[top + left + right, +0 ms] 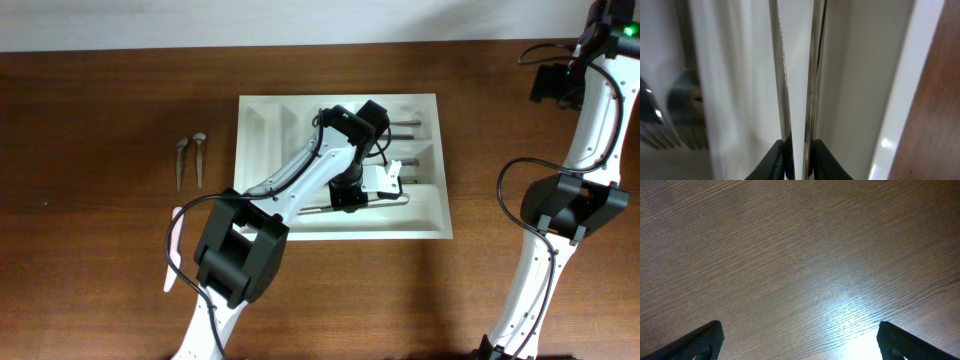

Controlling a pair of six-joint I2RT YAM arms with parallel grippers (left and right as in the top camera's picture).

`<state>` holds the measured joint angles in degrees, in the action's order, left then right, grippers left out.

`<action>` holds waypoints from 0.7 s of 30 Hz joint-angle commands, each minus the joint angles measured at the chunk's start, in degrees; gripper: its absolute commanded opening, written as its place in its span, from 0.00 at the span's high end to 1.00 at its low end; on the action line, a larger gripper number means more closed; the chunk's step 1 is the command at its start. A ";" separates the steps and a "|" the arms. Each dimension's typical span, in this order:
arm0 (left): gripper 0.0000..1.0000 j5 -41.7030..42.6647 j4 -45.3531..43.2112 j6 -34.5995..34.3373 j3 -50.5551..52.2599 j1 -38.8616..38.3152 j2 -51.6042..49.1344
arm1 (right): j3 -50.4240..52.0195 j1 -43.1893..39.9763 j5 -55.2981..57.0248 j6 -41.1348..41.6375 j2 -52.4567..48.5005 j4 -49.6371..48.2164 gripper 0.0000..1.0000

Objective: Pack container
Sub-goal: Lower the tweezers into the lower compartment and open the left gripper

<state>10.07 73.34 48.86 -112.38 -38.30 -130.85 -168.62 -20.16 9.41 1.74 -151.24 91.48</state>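
Toward the far edge of the table (100, 90), the container (258, 140) sat with my left claw (350, 196) down in its nearest long compartment. The two prongs of a pair of tongs ran straight out from the fingertips (776, 161), lengthwise along that slot. The left wrist view showed them where overhead the arm hid most, yet not whether they were gripped or loose. My right claw (800, 347) gaped over bare wood, well apart.
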 commanded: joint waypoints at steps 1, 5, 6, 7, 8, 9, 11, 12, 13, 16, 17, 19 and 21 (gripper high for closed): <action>0.79 0.22 0.94 0.90 -0.04 -0.17 -0.50 | -0.02 -0.02 0.09 0.70 -0.39 -0.02 0.01; 0.66 0.24 1.01 0.92 -0.04 -0.17 -0.50 | -0.02 -0.02 0.09 0.68 -0.39 -0.02 0.01; 0.66 0.24 1.03 0.92 -0.04 -0.17 -0.50 | -0.02 -0.02 0.09 0.70 -0.39 -0.02 0.01; 0.66 0.26 1.05 0.92 -0.04 -0.17 -0.52 | -0.02 -0.02 0.09 0.70 -0.39 -0.02 0.01; 0.66 0.24 1.03 0.92 -0.04 -0.17 -0.52 | -0.02 -0.02 0.09 0.68 -0.39 -0.02 0.01; 0.66 0.26 0.98 0.92 -0.04 -0.17 -0.52 | -0.02 -0.02 0.09 0.70 -0.39 -0.02 0.01; 0.66 0.26 0.87 0.92 -0.04 -0.17 -0.61 | -0.02 -0.02 0.09 0.70 -0.39 -0.02 0.01; 0.66 0.24 0.90 0.92 -0.04 -0.17 -0.61 | -0.02 -0.02 0.09 0.70 -0.39 -0.02 0.01; 0.66 0.24 0.90 0.92 -0.04 -0.17 -0.61 | -0.02 -0.02 0.09 0.70 -0.39 -0.02 0.01; 0.66 0.24 0.76 0.92 -0.04 -0.17 -0.61 | -0.02 -0.02 0.09 0.70 -0.39 -0.02 0.01; 0.66 0.24 0.76 0.92 -0.04 -0.17 -0.61 | -0.02 -0.02 0.09 0.68 -0.39 -0.02 0.01; 0.66 0.22 0.76 0.92 -0.04 -0.17 -0.61 | -0.02 -0.02 0.09 0.68 -0.39 0.00 0.01; 0.66 0.24 0.57 0.92 -0.04 -0.17 -0.61 | -0.02 -0.02 0.09 0.70 -0.39 -0.02 0.01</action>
<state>10.07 74.06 49.04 -112.38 -38.30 -130.85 -168.62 -20.16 9.41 1.74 -151.24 91.48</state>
